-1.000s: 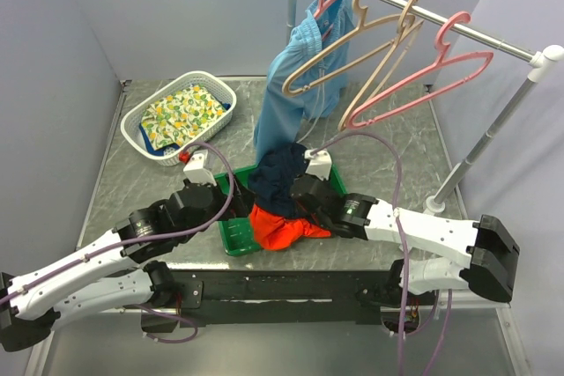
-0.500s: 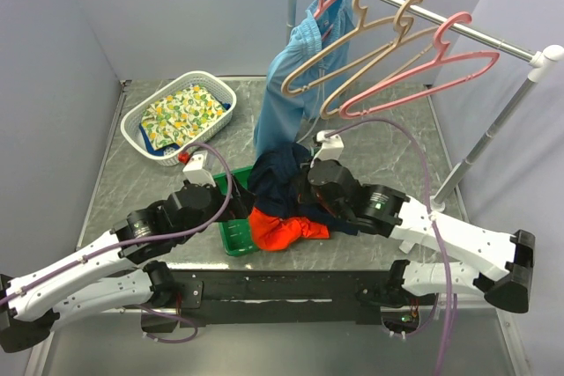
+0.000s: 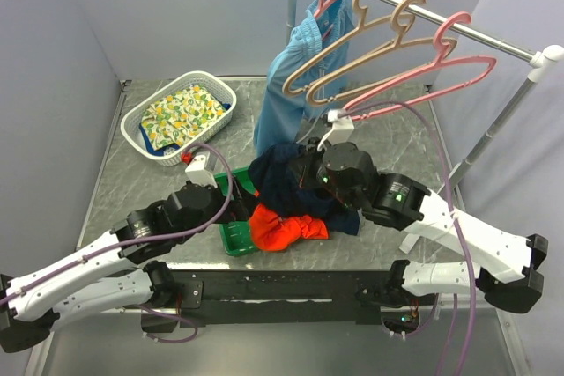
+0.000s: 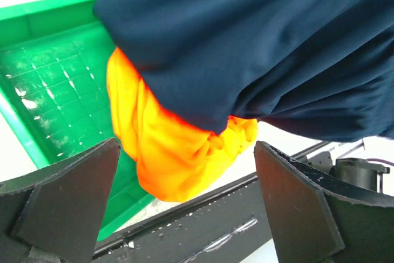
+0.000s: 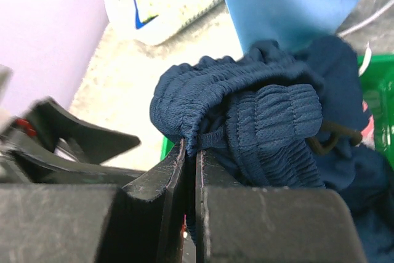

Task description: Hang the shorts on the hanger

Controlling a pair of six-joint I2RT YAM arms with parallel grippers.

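Note:
The navy shorts hang bunched above the green tray, lifted off the orange garment. My right gripper is shut on a fold of their elastic waistband, seen close in the right wrist view with the shorts piled above the jaws. My left gripper is open and empty, just left of the shorts; in the left wrist view the shorts and the orange garment lie beyond its fingers. Two beige hangers hang empty on the rail.
Light blue shorts hang from a pink hanger at the rail's left end, right behind the navy shorts. A second pink hanger hangs further right. A white basket with patterned cloth stands back left. The rail's right post rises right.
My right gripper has lifted the navy shorts higher, off the orange garment. The left arm has barely moved.

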